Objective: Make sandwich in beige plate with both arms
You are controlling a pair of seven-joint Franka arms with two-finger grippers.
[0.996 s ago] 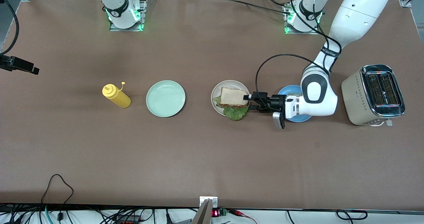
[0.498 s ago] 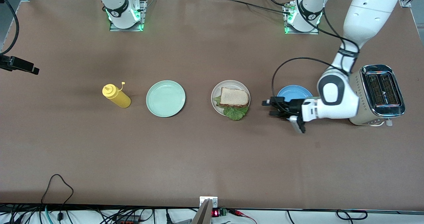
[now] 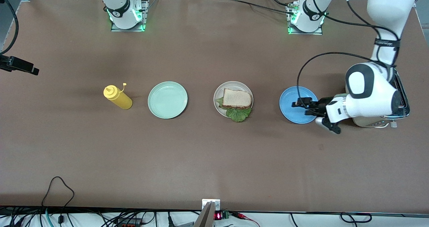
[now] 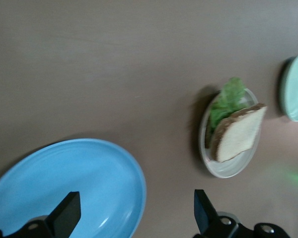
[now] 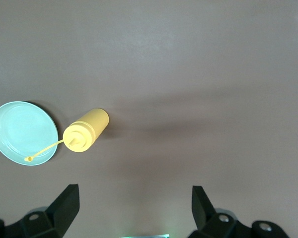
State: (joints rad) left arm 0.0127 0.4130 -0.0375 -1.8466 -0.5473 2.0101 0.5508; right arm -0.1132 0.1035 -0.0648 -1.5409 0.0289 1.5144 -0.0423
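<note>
The sandwich (image 3: 237, 99) lies on the beige plate (image 3: 234, 83): a bread slice on top, with a green lettuce leaf (image 3: 238, 114) sticking out over the rim toward the front camera. My left gripper (image 3: 299, 108) hangs open and holds nothing over the blue plate (image 3: 291, 96), apart from the sandwich. The left wrist view has the open left gripper (image 4: 135, 198) above the blue plate (image 4: 64, 173), with the sandwich (image 4: 238, 131) and beige plate (image 4: 228, 168) farther off. My right gripper (image 5: 134, 193) stands open over bare table, and the right arm waits.
A mint green plate (image 3: 167, 100) and a yellow squeeze bottle (image 3: 117, 98) stand toward the right arm's end. A toaster (image 3: 378, 123) sits at the left arm's end, partly hidden under the left arm. The right wrist view shows the bottle (image 5: 87, 130) and the mint plate (image 5: 17, 129).
The left arm has drawn back from the sandwich toward the toaster end, its gripper now over the blue plate. The sandwich has stayed still.
</note>
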